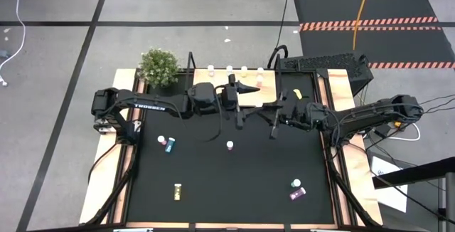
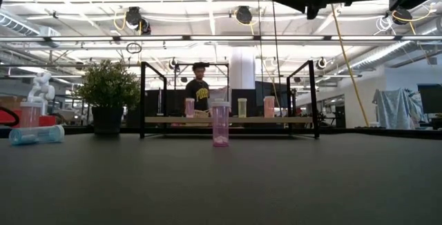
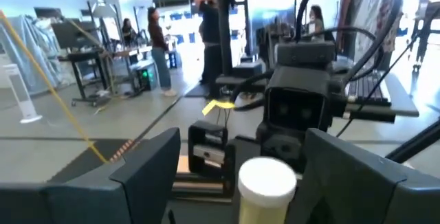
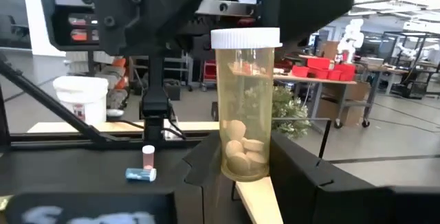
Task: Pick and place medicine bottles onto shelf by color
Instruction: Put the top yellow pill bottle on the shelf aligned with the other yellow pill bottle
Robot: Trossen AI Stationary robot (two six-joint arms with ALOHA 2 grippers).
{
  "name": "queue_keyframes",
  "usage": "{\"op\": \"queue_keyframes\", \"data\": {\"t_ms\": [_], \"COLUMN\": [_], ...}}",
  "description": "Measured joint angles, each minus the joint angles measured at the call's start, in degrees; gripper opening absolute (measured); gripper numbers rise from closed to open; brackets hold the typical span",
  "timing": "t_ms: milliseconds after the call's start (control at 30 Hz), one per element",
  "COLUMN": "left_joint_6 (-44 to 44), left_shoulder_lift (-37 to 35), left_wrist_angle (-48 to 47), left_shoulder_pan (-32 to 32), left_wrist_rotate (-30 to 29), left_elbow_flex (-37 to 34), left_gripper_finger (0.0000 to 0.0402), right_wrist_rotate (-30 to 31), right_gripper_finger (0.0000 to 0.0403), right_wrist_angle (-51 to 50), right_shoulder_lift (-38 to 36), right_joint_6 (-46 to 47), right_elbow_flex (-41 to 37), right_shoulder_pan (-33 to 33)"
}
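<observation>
A yellow-amber medicine bottle [image 4: 245, 107] with a white cap stands upright in my right gripper [image 4: 251, 172], lifted above the table near the shelf [image 1: 250, 102]. My left gripper [image 3: 244, 165] faces it level, open wide. Its fingers stand on either side of the bottle's white cap [image 3: 267, 181], and I see no touch. Several bottles stand on the shelf board [image 2: 228, 120]. Others stay on the black mat: a pink one [image 2: 220, 123] upright mid-table, a teal one [image 2: 34, 135] on its side at the left. My right gripper pinches the bottle's lower body [image 4: 242, 157] between its two fingers [image 4: 302, 172]. The fingers come in level from the table's right side. The bottle stands upright with its cap on top, clear of the table, and most of its body rises above the fingers.
A potted plant [image 1: 158, 66] stands at the far left corner beside the shelf. More bottles lie near the front: a yellow one [image 1: 178, 190] and a pair at the right [image 1: 296, 188]. Wooden rails edge the mat. A person [image 2: 199, 94] stands beyond the table.
</observation>
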Motion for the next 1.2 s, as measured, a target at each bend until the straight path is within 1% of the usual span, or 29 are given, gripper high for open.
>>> {"op": "queue_keyframes", "data": {"t_ms": [100,167,333,467,667,833,1000,1100,1200], "left_joint_6": [-0.07,-0.07,0.07,0.83,0.55,0.57,0.55,0.57,0.53], "left_shoulder_lift": [0.01,0.01,0.01,0.01,0.01,0.01,0.0,-0.01,-0.01], "left_wrist_angle": [-2.66,-3.49,-4.1,-4.03,-4.64,-5.15,-5.2,-5.24,-5.4], "left_shoulder_pan": [0.0,0.0,0.0,0.0,0.0,0.13,0.22,0.36,1.0], "left_wrist_rotate": [-0.02,-0.01,0.04,1.81,3.61,3.83,4.0,3.96,3.1], "left_elbow_flex": [0.0,0.0,0.0,0.0,0.0,0.0,0.0,0.0,0.0], "left_gripper_finger": [0.031,0.0297,0.0242,0.02,0.0154,0.0136,0.013,0.0129,0.0128], "right_wrist_rotate": [-0.02,-0.01,-0.02,-0.09,-0.19,-0.22,0.11,1.67,4.59], "right_gripper_finger": [0.01,0.01,0.01,0.01,0.01,0.01,0.0104,0.0116,0.0139], "right_wrist_angle": [0.11,0.07,-0.85,-1.76,-2.14,-2.2,-2.18,-2.18,-2.62], "right_shoulder_lift": [-0.02,-0.02,-0.02,-0.04,-0.04,-0.02,-0.02,-0.03,-0.03], "right_joint_6": [-0.45,-0.64,-1.53,-1.42,-1.46,-1.48,-1.42,-0.75,-0.62], "right_elbow_flex": [0.0,0.0,0.0,0.0,0.0,0.0,0.0,0.0,0.0], "right_shoulder_pan": [-0.02,-0.04,-0.06,-0.51,-0.76,-0.76,-0.76,-0.75,-0.99]}}
